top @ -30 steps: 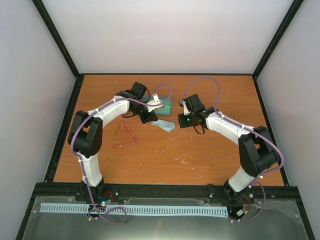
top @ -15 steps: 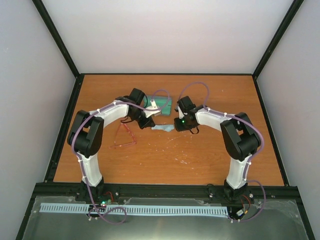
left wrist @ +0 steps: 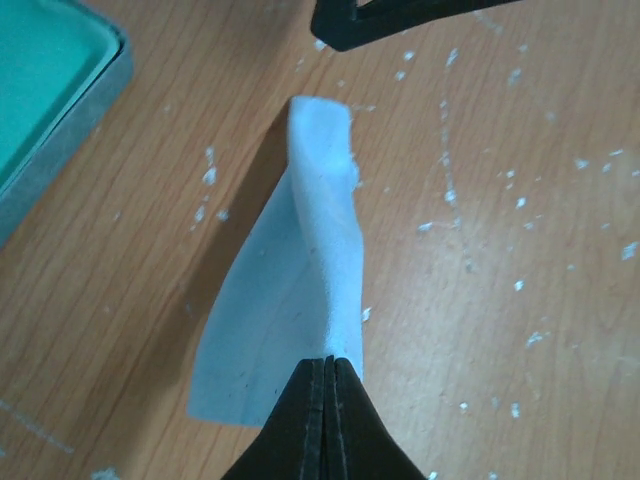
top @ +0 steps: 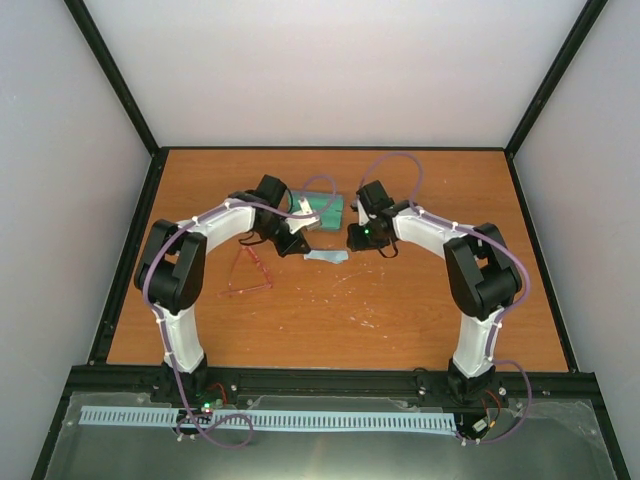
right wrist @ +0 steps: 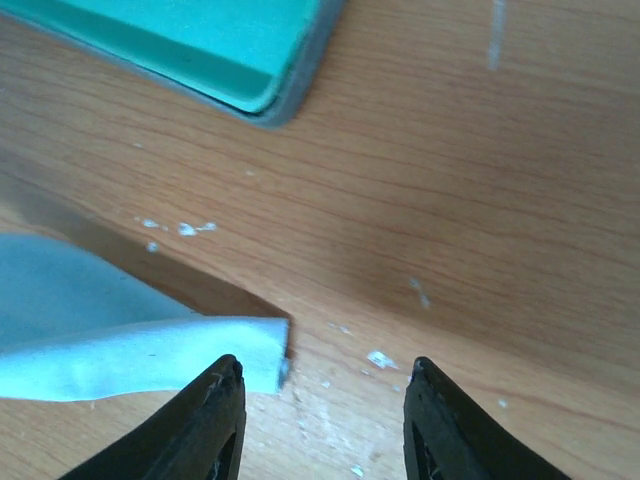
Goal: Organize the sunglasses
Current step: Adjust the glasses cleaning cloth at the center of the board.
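Sunglasses, count: one pair, thin red-pink frame.
Sunglasses, position: lying on the table, left of centre, just to the right of the left arm; touched by neither gripper.
Sunglasses, relation to other items: set apart from both cloth and case, nearer to the arm bases than either.
Cloth, count: one, light blue.
Cloth, position: on the table between the two grippers, in front of the case; one end is raised off the wood in the left wrist view, the far end rests on it.
Case, count: one, grey-blue, lying open with the green lining facing up; seen at the edge of both wrist views.
Grippers, count: two.
Left gripper: fingers pressed together, with an edge of the cloth pinched between them.
Right gripper: fingers spread, nothing between them; bare wood is seen in the gap.
Right gripper, relation to cloth: the rolled end of the cloth lies just beside the left-hand fingertip; contact cannot be told.
Right gripper, relation to case: near its corner, not touching.
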